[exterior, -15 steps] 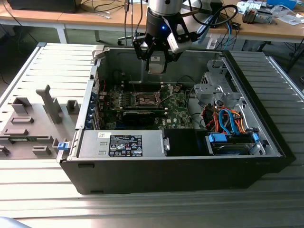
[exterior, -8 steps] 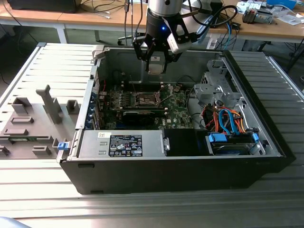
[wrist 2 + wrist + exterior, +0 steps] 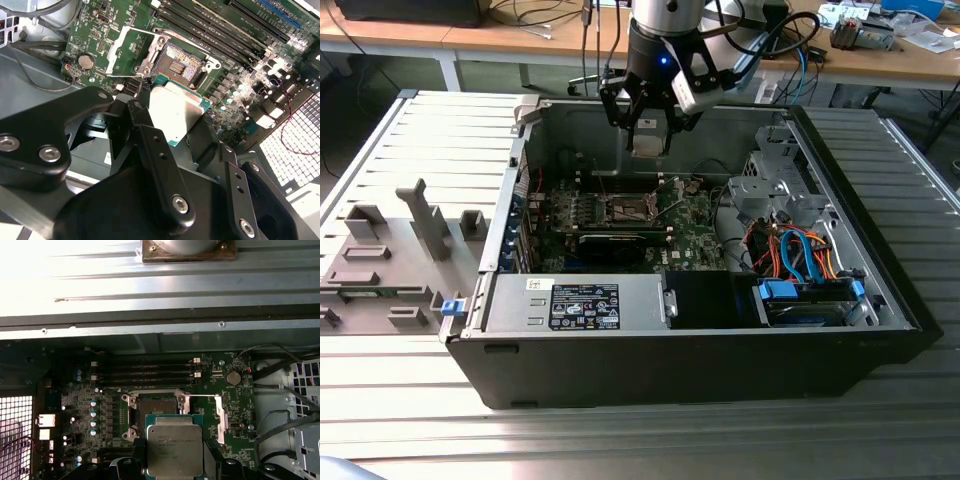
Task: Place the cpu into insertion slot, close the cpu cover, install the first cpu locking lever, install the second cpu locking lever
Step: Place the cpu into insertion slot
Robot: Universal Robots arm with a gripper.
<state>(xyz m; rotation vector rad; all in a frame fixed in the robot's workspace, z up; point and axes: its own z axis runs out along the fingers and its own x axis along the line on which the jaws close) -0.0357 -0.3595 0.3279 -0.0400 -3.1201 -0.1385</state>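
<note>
— What's the black claw (image 3: 648,122) doing?
— Gripping the silvery square cpu (image 3: 176,111) by its edges, above the dark-centred, metal-rimmed insertion slot (image 3: 178,61), apart. The silvery frame cover (image 3: 124,49) lies flipped aside, leaving the socket open.

- The cpu (image 3: 175,450), sitting in the grip of the tool (image 3: 648,126), is showing a silvery-grey metal top with a thin green edge around it.
- The tool is appearing matte black, with silvery screw heads dotting its links in the second wrist view.
- The insertion slot (image 3: 152,412) is showing a dark centre inside a silvery rim.
- The cpu cover (image 3: 221,417) is gleaming silvery.
- The circuit board (image 3: 210,385) is showing green.
- The computer case (image 3: 670,370) is looking black outside and grey inside.
- The cables (image 3: 800,250) are running orange and blue.
- The counter (image 3: 410,140) is showing pale grey, ribbed with parallel slats.
</note>
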